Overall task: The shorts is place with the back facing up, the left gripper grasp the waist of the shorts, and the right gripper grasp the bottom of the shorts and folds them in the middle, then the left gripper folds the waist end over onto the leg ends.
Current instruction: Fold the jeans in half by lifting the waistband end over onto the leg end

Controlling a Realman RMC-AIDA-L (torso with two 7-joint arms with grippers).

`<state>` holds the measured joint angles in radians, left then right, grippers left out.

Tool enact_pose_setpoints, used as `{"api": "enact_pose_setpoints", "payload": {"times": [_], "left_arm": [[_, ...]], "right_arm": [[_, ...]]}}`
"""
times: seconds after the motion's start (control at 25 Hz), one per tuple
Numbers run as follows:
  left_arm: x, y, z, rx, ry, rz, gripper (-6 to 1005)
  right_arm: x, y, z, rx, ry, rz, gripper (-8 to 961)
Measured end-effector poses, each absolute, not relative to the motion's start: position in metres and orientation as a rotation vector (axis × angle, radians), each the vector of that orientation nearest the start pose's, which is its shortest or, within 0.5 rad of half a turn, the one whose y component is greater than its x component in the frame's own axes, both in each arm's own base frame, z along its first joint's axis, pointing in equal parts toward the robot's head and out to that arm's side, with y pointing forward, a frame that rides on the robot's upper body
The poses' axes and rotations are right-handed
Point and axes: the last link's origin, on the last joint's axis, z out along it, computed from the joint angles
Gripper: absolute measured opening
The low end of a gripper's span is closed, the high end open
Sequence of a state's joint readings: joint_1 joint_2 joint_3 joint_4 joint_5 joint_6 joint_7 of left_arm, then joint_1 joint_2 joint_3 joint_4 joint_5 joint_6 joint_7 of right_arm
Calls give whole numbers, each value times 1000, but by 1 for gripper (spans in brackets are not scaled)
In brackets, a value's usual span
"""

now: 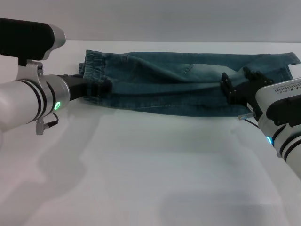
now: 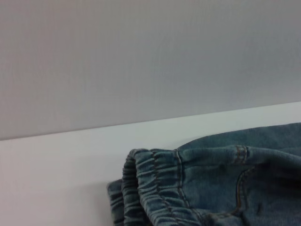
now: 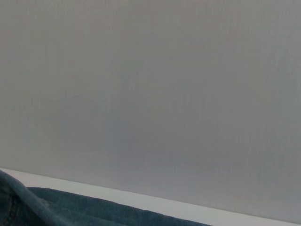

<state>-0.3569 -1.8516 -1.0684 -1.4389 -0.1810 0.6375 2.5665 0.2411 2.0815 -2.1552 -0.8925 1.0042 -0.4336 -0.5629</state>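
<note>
Denim shorts (image 1: 188, 87), already folded lengthwise, lie across the far side of the white bench (image 1: 150, 179). Left tool (image 1: 101, 87) pinches the waist (image 1: 94, 63); right tool (image 1: 240, 84) at the leg ends (image 1: 282, 66), grip unclear. Waist-over-legs fold remains.

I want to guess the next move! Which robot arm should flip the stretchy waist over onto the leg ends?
Probably the left. The left gripper is at the waist of the shorts; the right gripper sits far across, near the leg ends.

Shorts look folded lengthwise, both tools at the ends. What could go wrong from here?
1. The left tool sits at the waist near edge; a shallow grip might slip off the bunched elastic.
2. The shorts are creased mid-panel, so the next fold may land uneven.
3. The right tool may catch only one layer.
</note>
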Motion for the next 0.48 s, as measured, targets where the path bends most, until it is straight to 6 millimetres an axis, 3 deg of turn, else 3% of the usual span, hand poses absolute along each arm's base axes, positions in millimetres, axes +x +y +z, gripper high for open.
{"api": "enact_pose_setpoints", "payload": {"times": [0.48], "left_arm": [[-220,376,-38,-1969,-1027,-107,843]], "right_arm": [[257,339,-76,-1829,655,414,511]]}}
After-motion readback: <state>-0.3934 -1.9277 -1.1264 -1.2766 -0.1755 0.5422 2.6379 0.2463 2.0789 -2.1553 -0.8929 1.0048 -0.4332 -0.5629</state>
